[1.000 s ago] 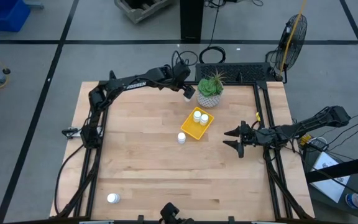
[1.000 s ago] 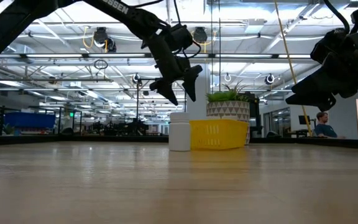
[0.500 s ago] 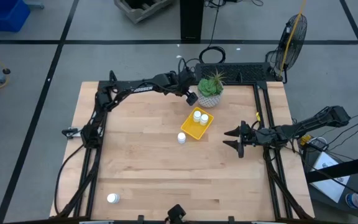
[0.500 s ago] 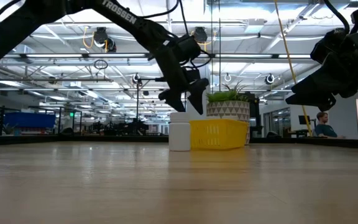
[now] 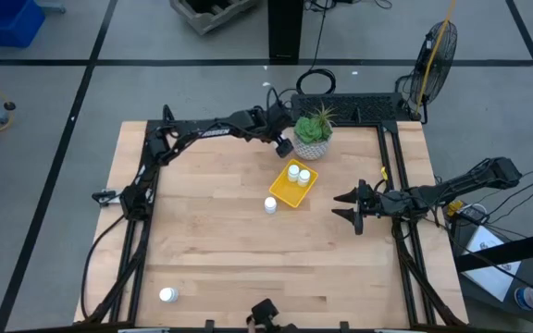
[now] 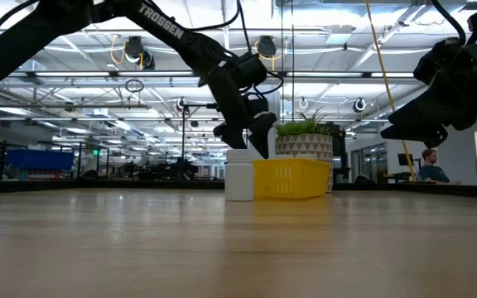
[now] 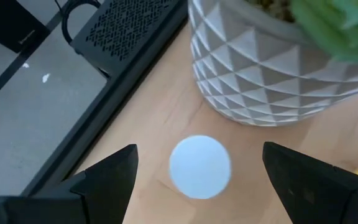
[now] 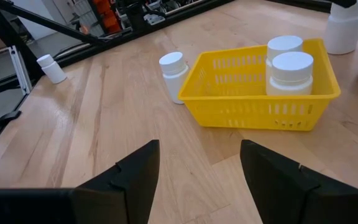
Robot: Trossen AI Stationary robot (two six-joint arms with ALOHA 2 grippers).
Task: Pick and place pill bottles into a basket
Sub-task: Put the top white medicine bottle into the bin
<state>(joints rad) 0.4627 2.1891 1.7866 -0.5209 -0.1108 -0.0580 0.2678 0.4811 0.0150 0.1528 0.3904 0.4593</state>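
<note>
The left gripper point(image 7: 197, 180) hangs wide open over a bottle point(image 7: 199, 168) beside the plant pot point(image 7: 278, 68) near the table's far edge, seemingly lined up to grab it for the basket point(image 5: 295, 186), while the right gripper point(image 5: 348, 206), also open, waits near the right edge.

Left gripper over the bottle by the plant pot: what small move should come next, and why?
Probably a straight descent. The left gripper is open above a pill bottle standing beside the plant pot, its cap centred between the fingers. Lowering until they flank the bottle would allow a grasp. The right gripper waits open, right of the basket.
</note>
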